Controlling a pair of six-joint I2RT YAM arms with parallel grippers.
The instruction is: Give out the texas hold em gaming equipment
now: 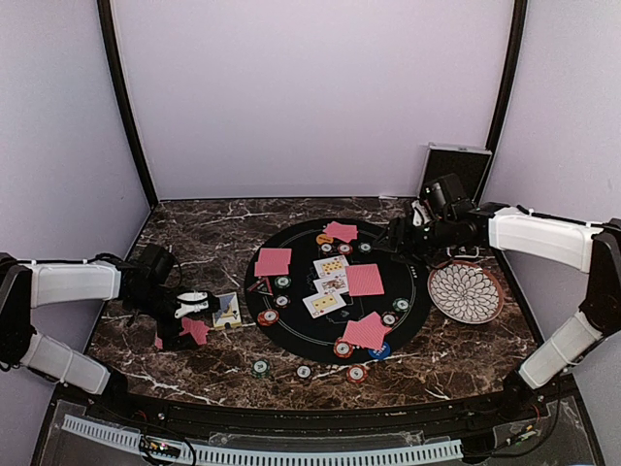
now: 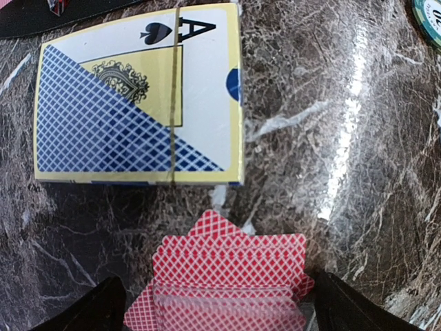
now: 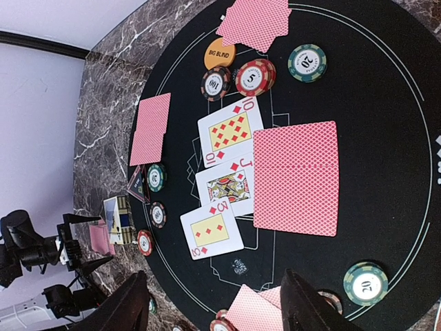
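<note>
The left gripper (image 1: 194, 309) was down low over the marble table (image 1: 116, 359), left of the overhead frame, just beside the card box (image 2: 138, 96). A small fan of red-backed cards (image 2: 227, 258) lay between its fingers (image 2: 96, 307). The jaws stood about as wide as the fan, and they only flanked it, not yet pinching it.

At the upper right of the black mat (image 1: 291, 335), the right gripper (image 3: 215, 276) hung partly open with nothing in it. Below it lay three face-up cards (image 3: 224, 176), more red backs, the chips (image 3: 251, 76) and the orange BIG BLIND disc (image 3: 219, 54). Three chips (image 1: 304, 372) sat off the mat at the bottom.

We read this as the card-dealing step, with this fan the one lot not yet on the mat. The next move called for a sure squeeze on thin, flat cards, then a lift that kept the fan together and cleared the box.
</note>
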